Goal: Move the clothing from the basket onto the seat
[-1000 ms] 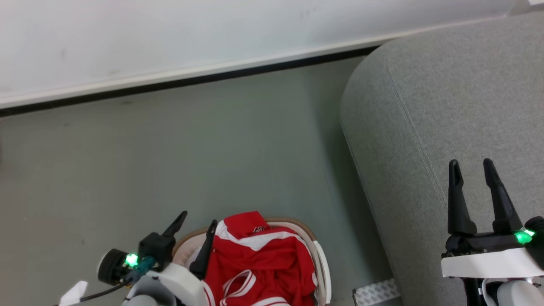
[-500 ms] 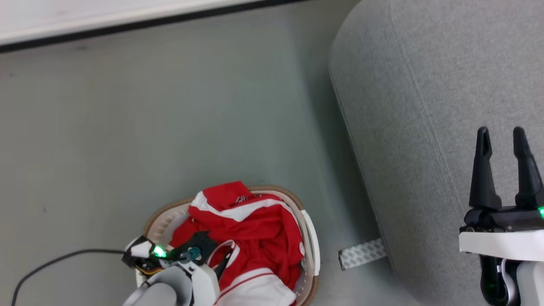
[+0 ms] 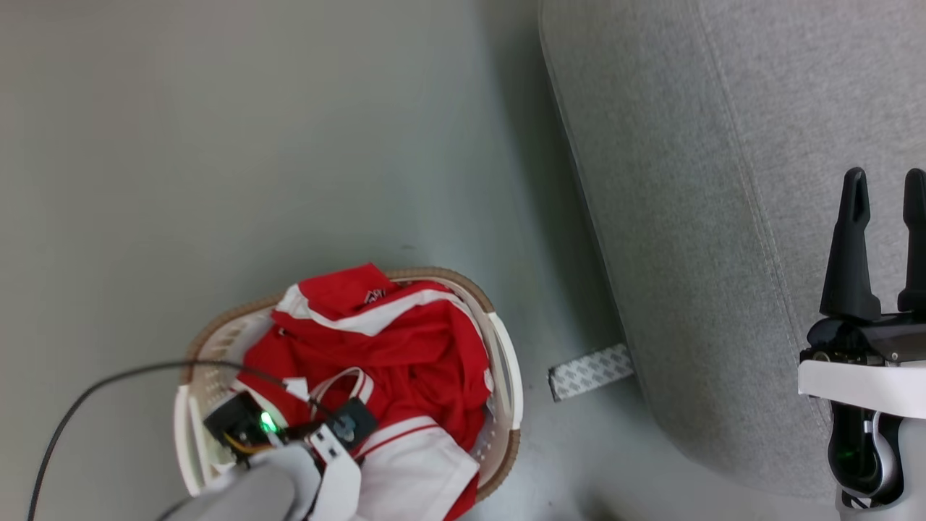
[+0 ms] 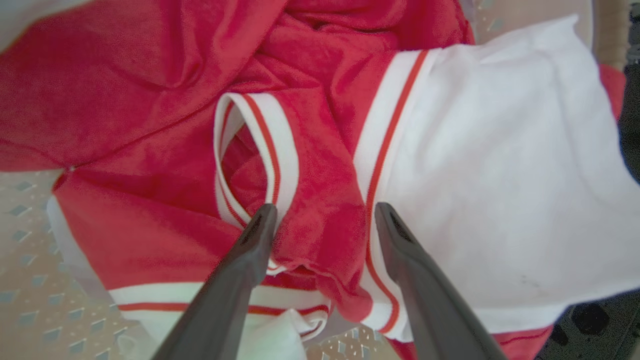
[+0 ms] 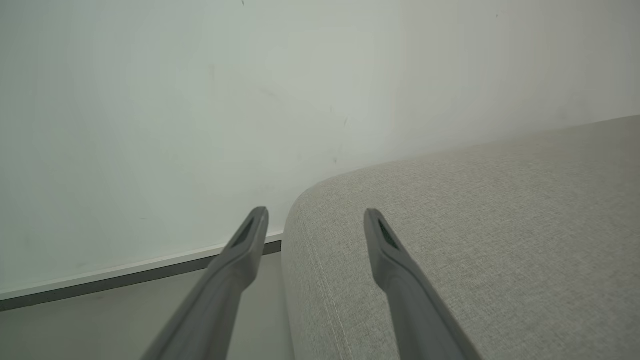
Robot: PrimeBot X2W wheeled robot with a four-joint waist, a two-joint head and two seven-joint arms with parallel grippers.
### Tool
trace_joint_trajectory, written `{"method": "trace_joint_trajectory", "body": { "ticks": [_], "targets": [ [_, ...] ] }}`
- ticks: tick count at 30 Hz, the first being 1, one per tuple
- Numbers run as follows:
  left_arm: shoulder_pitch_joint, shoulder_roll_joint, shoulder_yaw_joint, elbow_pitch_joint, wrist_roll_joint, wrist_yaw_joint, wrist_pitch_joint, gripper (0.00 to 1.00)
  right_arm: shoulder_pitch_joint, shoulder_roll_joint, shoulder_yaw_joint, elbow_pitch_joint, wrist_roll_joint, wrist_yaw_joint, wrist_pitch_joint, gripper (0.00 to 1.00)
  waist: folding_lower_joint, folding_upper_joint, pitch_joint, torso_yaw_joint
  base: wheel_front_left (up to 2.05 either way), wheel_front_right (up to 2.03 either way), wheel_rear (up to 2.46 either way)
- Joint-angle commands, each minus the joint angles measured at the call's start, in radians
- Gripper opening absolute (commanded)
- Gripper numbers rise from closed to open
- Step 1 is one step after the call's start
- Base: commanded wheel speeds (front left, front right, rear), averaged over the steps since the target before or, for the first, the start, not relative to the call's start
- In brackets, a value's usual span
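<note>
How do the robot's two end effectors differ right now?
The left end effector points down into the basket; the right end effector hangs over the seat. The left straddles a fold of clothing; the right has nothing between its fingers. Both stand open.

At the head view's lower left the pale left forearm angles downward, its dark two-fingered left gripper spread wide. At the right edge the dark right gripper points up, fingers apart.
</note>
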Motion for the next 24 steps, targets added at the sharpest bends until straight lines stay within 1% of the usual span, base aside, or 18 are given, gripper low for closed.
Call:
{"method": "trace_joint_trajectory", "body": {
  "ticks": [1,5,10,14,15,16,17,24],
  "targets": [
    [-0.049,0.028,-0.039,0.006,-0.032,0.002,0.02,1.0,-0.019,0.0,0.004,-0.008,0.013,-0.002,-0.002,1.0,-0.0002,0.0,0.051,-0.024,0.0,0.0,0.0],
    [-0.109,0.056,-0.12,0.019,-0.071,0.002,0.067,1.0,-0.028,0.0,0.016,-0.013,0.029,-0.002,-0.002,1.0,-0.0002,0.0,0.102,-0.039,0.0,0.0,0.0],
    [-0.162,0.072,-0.216,0.034,-0.122,0.002,0.126,1.0,-0.036,0.0,0.032,-0.015,0.045,-0.002,-0.002,1.0,-0.0002,0.0,0.147,-0.058,0.0,0.0,0.0],
    [-0.191,0.072,-0.259,0.045,-0.161,0.002,0.134,1.0,-0.04,0.0,0.038,-0.02,0.056,-0.002,-0.002,1.0,-0.0002,0.0,0.17,-0.069,0.0,0.0,0.0],
    [-0.198,0.068,-0.264,0.049,-0.164,0.002,0.129,0.98,-0.04,0.0,0.04,-0.02,0.06,-0.002,-0.002,1.0,-0.0002,0.0,0.174,-0.071,0.0,0.0,0.0],
    [-0.203,0.065,-0.268,0.054,-0.165,0.002,0.125,0.41,-0.04,0.0,0.041,-0.019,0.06,-0.002,-0.002,1.0,-0.0002,0.0,0.176,-0.072,0.0,0.0,0.0],
    [-0.206,0.061,-0.27,0.059,-0.17,0.002,0.118,0.0,-0.041,0.0,0.042,-0.019,0.06,-0.002,-0.002,1.0,-0.0002,0.0,0.177,-0.072,0.0,0.0,0.0],
    [-0.2,0.036,-0.279,0.086,-0.219,0.002,0.064,0.0,-0.046,0.0,0.035,-0.001,0.049,-0.002,-0.002,1.0,-0.0002,0.0,0.148,-0.064,0.0,0.0,0.0]
  ]
}}
